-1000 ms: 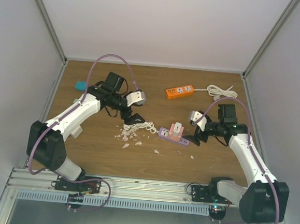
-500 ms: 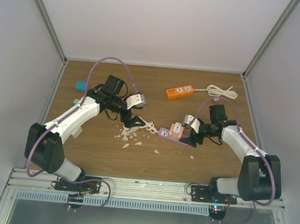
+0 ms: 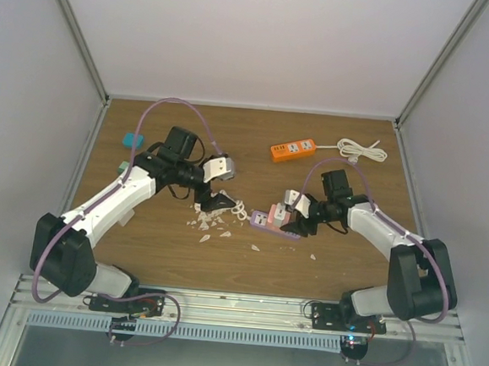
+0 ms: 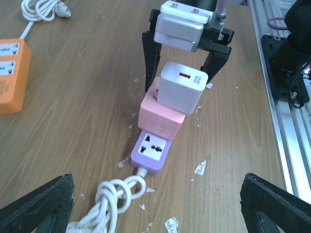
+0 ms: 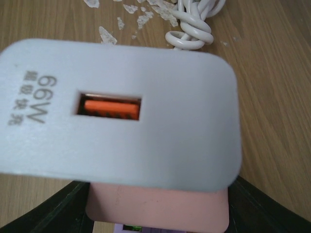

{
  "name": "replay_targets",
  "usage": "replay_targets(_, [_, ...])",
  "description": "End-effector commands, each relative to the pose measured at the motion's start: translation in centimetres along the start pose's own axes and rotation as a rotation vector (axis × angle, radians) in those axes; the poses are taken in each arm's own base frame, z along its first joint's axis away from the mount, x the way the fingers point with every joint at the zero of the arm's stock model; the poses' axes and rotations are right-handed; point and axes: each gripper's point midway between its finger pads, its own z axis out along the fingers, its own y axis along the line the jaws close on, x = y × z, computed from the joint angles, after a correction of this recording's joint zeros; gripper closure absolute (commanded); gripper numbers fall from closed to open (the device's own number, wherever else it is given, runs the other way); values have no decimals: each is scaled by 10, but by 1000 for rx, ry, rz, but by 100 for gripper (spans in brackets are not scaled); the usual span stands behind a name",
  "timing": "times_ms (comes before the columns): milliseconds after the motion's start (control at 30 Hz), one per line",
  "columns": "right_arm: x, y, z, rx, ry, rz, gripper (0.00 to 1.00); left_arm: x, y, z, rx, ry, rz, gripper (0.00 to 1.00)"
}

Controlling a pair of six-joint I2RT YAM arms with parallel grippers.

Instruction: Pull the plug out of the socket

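A white charger plug (image 4: 181, 87) (image 5: 121, 111) (image 3: 279, 212) stands in a pink socket block (image 4: 160, 116) (image 5: 155, 208) on a purple power strip (image 4: 150, 153) (image 3: 263, 222). My right gripper (image 3: 296, 220) (image 4: 179, 85) (image 5: 158, 213) straddles the pink block, jaws partly closed, with one finger (image 4: 150, 63) close against each side. Whether they press on it is not visible. My left gripper (image 3: 218, 200) (image 4: 158, 208) hangs wide open over the strip's knotted white cable (image 4: 112, 199) (image 3: 239, 206), holding nothing.
White flakes (image 3: 207, 223) litter the wood around the cable. An orange power strip (image 3: 293, 149) and its coiled white cord (image 3: 361, 149) lie at the back right. A teal object (image 3: 130, 139) sits at the back left. Grey walls enclose the table.
My right arm has reached left to the strip and its jaws have narrowed around the pink block. The strip has shifted slightly left. My left gripper has barely moved.
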Motion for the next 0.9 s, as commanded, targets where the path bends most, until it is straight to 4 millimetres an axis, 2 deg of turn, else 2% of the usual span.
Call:
replay_targets(0, [-16,6,13,-46,-37,-48,45,-14,-13,3,31,-79,119,8])
replay_targets(167, [-36,11,25,-98,-76,-91,46,-9,-26,16,68,-97,187,14])
replay_targets(333, [-52,14,37,-132,-117,-104,46,-7,-28,34,63,-109,220,18])
replay_targets(467, [-52,13,45,-136,-117,-100,45,-6,-29,51,64,-116,238,23])
replay_targets(500, [-50,14,46,-137,-114,-98,43,-6,-31,56,69,-115,244,23])
replay_targets(633, [-43,17,49,-142,-106,-94,27,-3,-39,73,108,-106,252,25])
replay_targets(733, [-43,17,48,-137,-109,-99,22,1,-38,81,119,-98,244,25])
replay_targets(867, [-42,17,49,-141,-104,-95,21,6,-36,88,123,-86,226,22])
